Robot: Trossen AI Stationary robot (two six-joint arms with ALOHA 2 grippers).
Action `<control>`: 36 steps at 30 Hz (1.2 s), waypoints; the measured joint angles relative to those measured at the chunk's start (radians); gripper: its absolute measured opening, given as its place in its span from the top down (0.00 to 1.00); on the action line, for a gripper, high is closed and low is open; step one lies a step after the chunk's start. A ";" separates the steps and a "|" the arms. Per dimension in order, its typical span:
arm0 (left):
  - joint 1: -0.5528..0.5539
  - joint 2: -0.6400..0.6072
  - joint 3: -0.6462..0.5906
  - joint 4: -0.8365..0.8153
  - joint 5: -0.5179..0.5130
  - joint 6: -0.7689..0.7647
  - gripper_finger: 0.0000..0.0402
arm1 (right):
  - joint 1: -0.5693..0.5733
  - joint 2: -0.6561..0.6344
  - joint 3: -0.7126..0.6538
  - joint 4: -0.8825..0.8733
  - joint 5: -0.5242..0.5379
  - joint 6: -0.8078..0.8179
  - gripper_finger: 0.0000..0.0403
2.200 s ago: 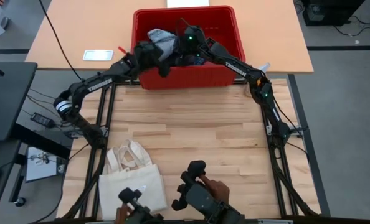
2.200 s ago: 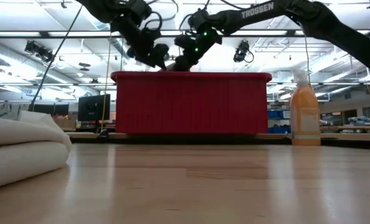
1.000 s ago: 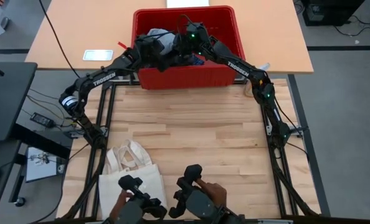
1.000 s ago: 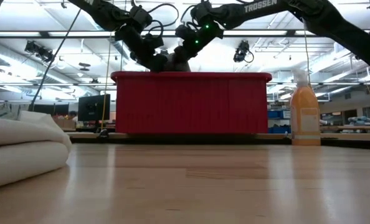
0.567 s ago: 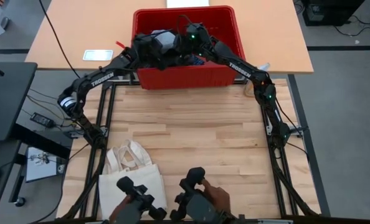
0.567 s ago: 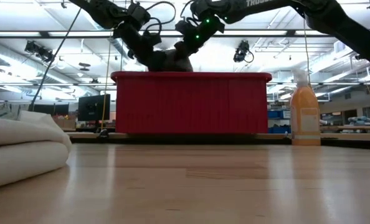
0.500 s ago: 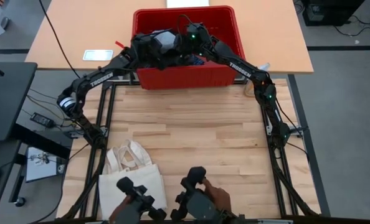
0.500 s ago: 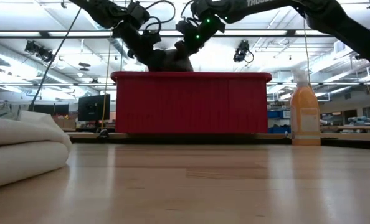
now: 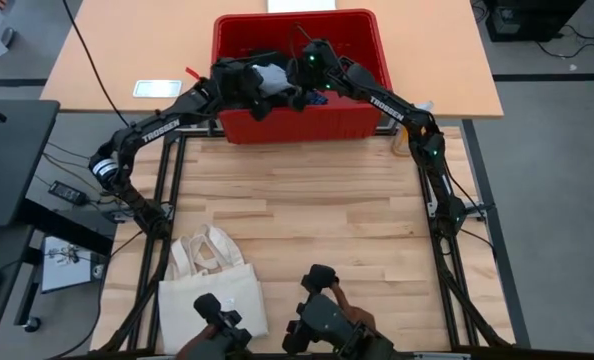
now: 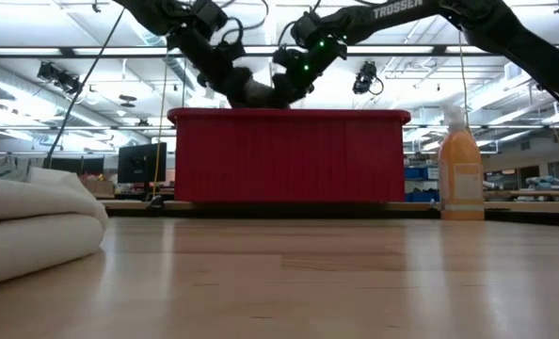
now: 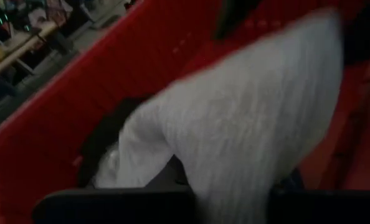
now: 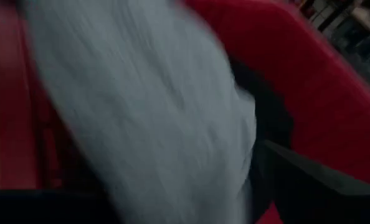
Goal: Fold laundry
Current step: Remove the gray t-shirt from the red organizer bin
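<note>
The laundry lies in a red bin (image 9: pixel 367 40) at the table's far edge. A light grey top (image 9: pixel 274 75) is bunched above the bin's rim (image 10: pixel 289 115), with dark pieces (image 11: pixel 107 140) under it. My left gripper (image 9: pixel 257 88) is shut on the top from the left. My right gripper (image 9: pixel 302 88) stands open just to its right. The grey cloth (image 12: pixel 141 106) fills the space in front of the right finger (image 12: pixel 316 180). My left gripper is shut on a bunched part of the grey top (image 11: pixel 235 130), coming slanting down from the table's left. The cloth covers the fingertips, so which edge or how many layers cannot be told. The top hangs partly raised, its lower end in the bin. My right gripper: whether it touches the cloth cannot be told.
A cream tote bag (image 9: pixel 212 290) lies flat at the near left. An orange bottle (image 10: pixel 461 174) stands right of the bin. A person's hands (image 9: pixel 327 320) work controllers at the near edge. Bare wood (image 9: pixel 297 210) lies between bin and bag.
The grey top has shifted toward the bin's near wall and sits bunched between the two grippers. My right gripper has tipped down and come a little nearer. My left gripper has drawn slightly up with the cloth.
</note>
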 joint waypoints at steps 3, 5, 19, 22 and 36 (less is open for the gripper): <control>-0.001 -0.027 0.000 -0.006 0.009 0.004 0.96 | -0.001 0.001 -0.001 -0.029 0.000 0.003 0.22; -0.002 -0.038 0.000 -0.024 0.020 -0.004 0.96 | 0.000 0.000 0.000 -0.028 0.016 0.008 0.22; -0.009 -0.083 0.001 -0.080 0.138 -0.041 0.96 | -0.001 -0.017 0.001 -0.050 -0.191 -0.010 0.35; -0.017 -0.083 0.001 -0.107 0.172 -0.042 0.96 | -0.001 -0.016 0.001 -0.058 -0.200 -0.049 0.46; -0.061 -0.118 0.135 -0.288 0.211 -0.068 0.96 | 0.031 -0.149 0.001 -0.178 -0.156 -0.100 0.88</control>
